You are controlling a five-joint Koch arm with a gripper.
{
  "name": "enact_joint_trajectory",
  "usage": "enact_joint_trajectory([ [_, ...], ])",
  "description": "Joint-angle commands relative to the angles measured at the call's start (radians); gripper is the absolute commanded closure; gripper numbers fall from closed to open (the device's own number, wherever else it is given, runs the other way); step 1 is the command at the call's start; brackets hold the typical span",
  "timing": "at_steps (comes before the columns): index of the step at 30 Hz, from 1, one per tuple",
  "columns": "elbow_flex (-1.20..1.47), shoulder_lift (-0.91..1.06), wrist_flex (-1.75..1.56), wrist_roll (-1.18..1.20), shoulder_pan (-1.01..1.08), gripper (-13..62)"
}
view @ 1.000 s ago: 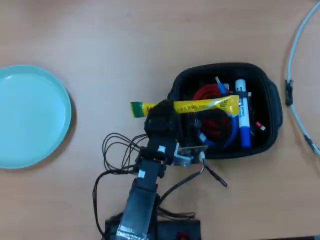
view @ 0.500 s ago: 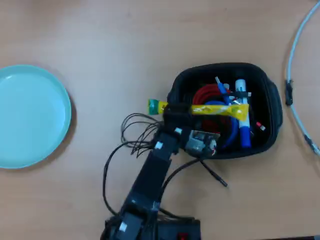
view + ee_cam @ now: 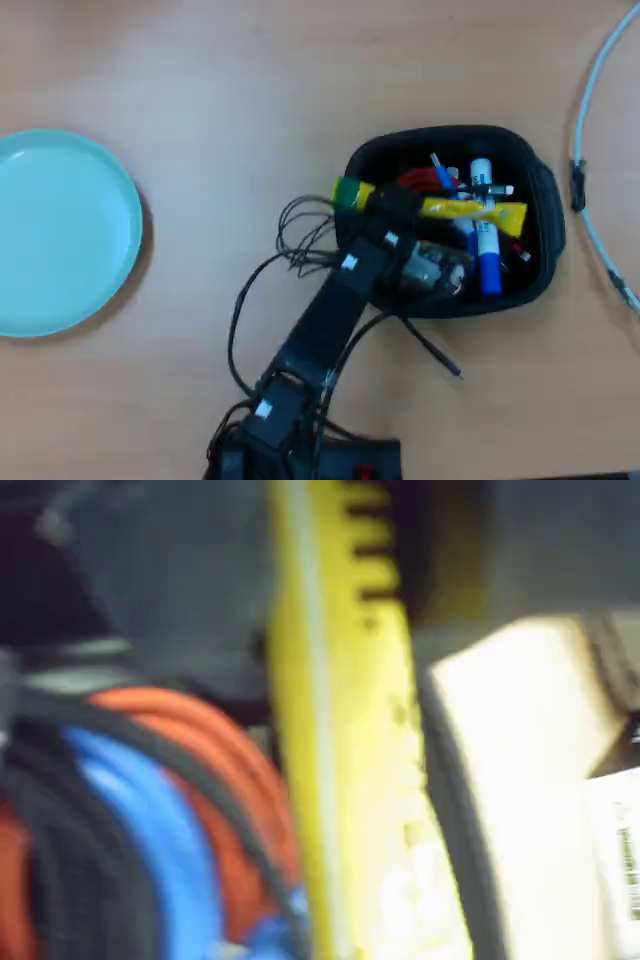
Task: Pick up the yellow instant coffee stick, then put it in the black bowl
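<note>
The yellow instant coffee stick (image 3: pixel 470 209) lies level across the black bowl (image 3: pixel 546 225), with its green end over the bowl's left rim. My gripper (image 3: pixel 395 205) sits over the stick near that green end and looks shut on it. In the blurred wrist view the stick (image 3: pixel 350 780) runs top to bottom right in front of the camera, with a pale patch beside it on the right. Red, blue and black things in the bowl (image 3: pixel 150 810) lie beneath it.
The bowl holds a blue-and-white marker (image 3: pixel 487 250) and other small items. A light teal plate (image 3: pixel 60 230) stands at the far left. A white cable (image 3: pixel 590 210) curves along the right edge. The arm's black wires (image 3: pixel 300 235) loop left of the bowl.
</note>
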Motion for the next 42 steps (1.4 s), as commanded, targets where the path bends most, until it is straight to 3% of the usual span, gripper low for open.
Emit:
enact_joint_trajectory([
  [1, -0.193, 0.005, -0.021, 0.008, 0.014, 56.2],
  [32, -0.130, -0.189, -0.029, -0.018, 0.078, 55.0],
  [35, -0.107, -0.187, -0.032, -0.021, 0.078, 48.4],
  [42, -0.044, -0.186, -0.104, -0.020, 0.078, 17.5],
])
